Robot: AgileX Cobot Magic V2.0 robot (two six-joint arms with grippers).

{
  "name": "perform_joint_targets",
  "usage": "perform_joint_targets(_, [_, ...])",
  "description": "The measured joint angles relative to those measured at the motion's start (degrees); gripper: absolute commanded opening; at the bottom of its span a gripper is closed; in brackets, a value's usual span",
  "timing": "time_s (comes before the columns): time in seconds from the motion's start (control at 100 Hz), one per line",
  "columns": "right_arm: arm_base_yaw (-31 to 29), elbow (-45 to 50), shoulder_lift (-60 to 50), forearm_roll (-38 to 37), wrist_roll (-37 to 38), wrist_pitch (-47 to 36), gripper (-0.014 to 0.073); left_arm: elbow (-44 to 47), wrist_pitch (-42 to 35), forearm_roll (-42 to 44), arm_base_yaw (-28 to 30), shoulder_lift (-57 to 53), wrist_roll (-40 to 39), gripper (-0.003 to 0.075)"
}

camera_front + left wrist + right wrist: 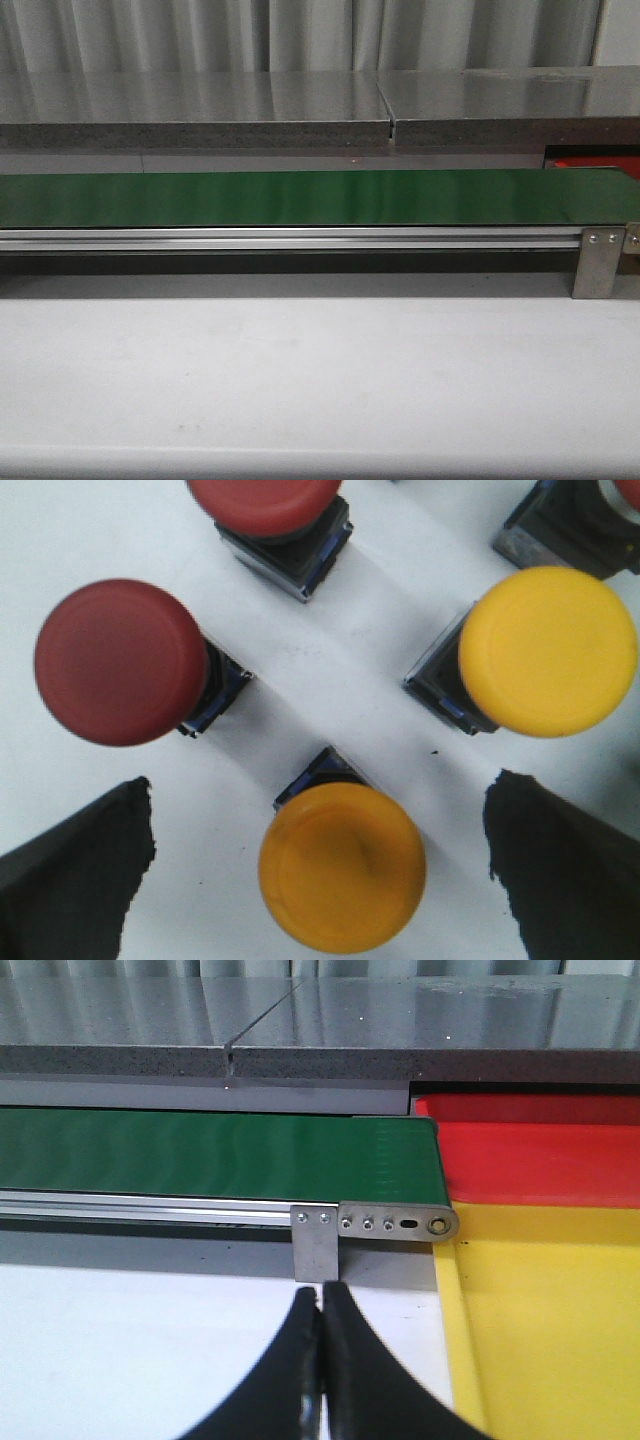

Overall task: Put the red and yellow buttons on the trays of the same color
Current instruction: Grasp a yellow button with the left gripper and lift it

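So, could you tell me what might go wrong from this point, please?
1. The left gripper is open over a tight cluster: closing on the nearest yellow button could knock a red button or the other yellow button.
2. The red tray and yellow tray sit edge to edge, so a loose drop could land in the wrong colour.

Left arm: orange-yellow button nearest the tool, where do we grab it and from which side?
Likely by the round mushroom cap of the orange-yellow button, coming straight down from above. The left tool is open and its two fingers already flank the cap. The cap overhangs the small dark base, so the base is mostly hidden from above. The neighbouring red button and yellow button stand apart from it.
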Motion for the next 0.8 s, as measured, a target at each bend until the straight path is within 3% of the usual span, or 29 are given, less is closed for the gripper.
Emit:
perform_joint_targets(0.15, [0.0, 0.0, 0.0, 0.0, 0.0, 0.0, -0.0118, 0.0, 0.0, -0.1, 0.0, 0.0, 0.0, 0.0561])
perform_joint_targets(0.41, [0.0, 0.0, 0.0, 0.0, 0.0, 0.0, -0.0118, 0.0, 0.0, -0.1, 0.0, 0.0, 0.0, 0.0253])
perform_joint_targets(0.55, [0.0, 0.0, 0.0, 0.0, 0.0, 0.0, -0.0118, 0.0, 0.0, -0.1, 0.0, 0.0, 0.0, 0.0125])
perform_joint_targets(0.67, [0.0, 0.0, 0.0, 0.0, 0.0, 0.0, -0.0118, 0.0, 0.2, -0.1, 0.0, 0.0, 0.0, 0.0062])
perform_joint_targets(0.8, [0.0, 0.0, 0.0, 0.0, 0.0, 0.0, -0.0118, 0.0, 1.8, -0.1, 0.0, -1.0, 0.0, 0.0042])
